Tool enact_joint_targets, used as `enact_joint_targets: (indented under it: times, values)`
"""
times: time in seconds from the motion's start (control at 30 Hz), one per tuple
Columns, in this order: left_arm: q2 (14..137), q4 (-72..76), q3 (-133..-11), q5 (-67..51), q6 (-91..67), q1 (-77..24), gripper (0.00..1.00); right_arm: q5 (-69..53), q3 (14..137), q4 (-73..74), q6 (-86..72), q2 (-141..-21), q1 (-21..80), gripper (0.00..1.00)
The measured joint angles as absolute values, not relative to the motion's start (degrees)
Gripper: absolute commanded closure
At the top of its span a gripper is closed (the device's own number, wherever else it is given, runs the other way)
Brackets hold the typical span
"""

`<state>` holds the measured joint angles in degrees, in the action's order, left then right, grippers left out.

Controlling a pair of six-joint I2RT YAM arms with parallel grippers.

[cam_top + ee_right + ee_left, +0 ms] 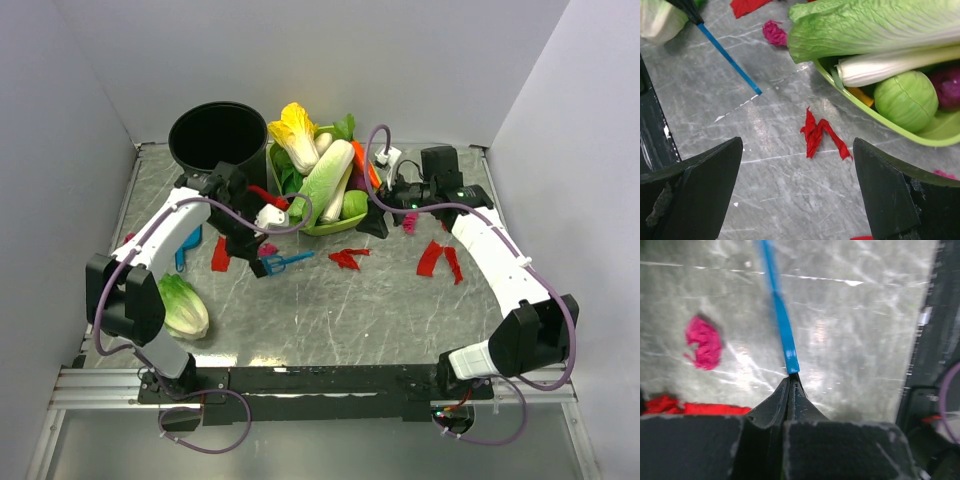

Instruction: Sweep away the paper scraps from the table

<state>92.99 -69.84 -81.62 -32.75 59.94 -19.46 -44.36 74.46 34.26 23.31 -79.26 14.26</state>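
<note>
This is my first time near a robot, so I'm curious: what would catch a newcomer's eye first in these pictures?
First comes the green tray heaped with bright vegetables at the far middle of the table, beside a big black bucket. Next are the red and pink paper scraps strewn over the grey marbled surface. The left hand pinches a thin blue tool near them.

Lab: white-walled robot enclosure (330, 60)
</note>
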Motion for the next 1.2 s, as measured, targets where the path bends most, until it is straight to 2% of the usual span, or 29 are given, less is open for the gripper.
enact_joint_targets:
  times: [0.37,0.6,0.8,0.97,1.07,1.1,1.17,1.2]
  values:
    - [93.47,-75.68,-82.21,-36.40,58.89,-19.16,0.99,-47.66,76.90,39.05,35.29,-81.23,17.80,0.01]
    - [93.67,-76.53,-87.09,-34.52,58.85,-18.81,0.99,-48.07,68.77,28.75,44.99,-81.23,23.35,0.02]
    - [93.67,-76.60,-94.61,-34.72,58.54,-18.48,0.99,-51.07,78.37,23.68,45.98,-91.53,27.90,0.04]
    - [93.58,-76.60,-100.33,-36.42,56.25,-18.46,0.99,-53.06,79.50,19.73,45.98,-95.07,29.78,0.06]
    - [93.47,-76.58,-102.06,-37.78,54.94,-18.46,0.99,-53.60,79.90,19.57,45.95,-96.36,30.37,0.14]
    - [93.38,-76.55,-102.26,-38.06,54.54,-18.46,0.99,-53.65,80.05,19.29,45.84,-96.82,30.46,0.25]
    - [92.99,-76.62,-102.28,-38.54,53.63,-18.46,0.99,-53.63,80.07,18.44,45.10,-97.47,30.59,0.43]
    - [92.77,-76.58,-102.26,-38.70,53.19,-18.46,0.99,-53.67,80.16,18.31,44.38,-97.69,30.61,0.61]
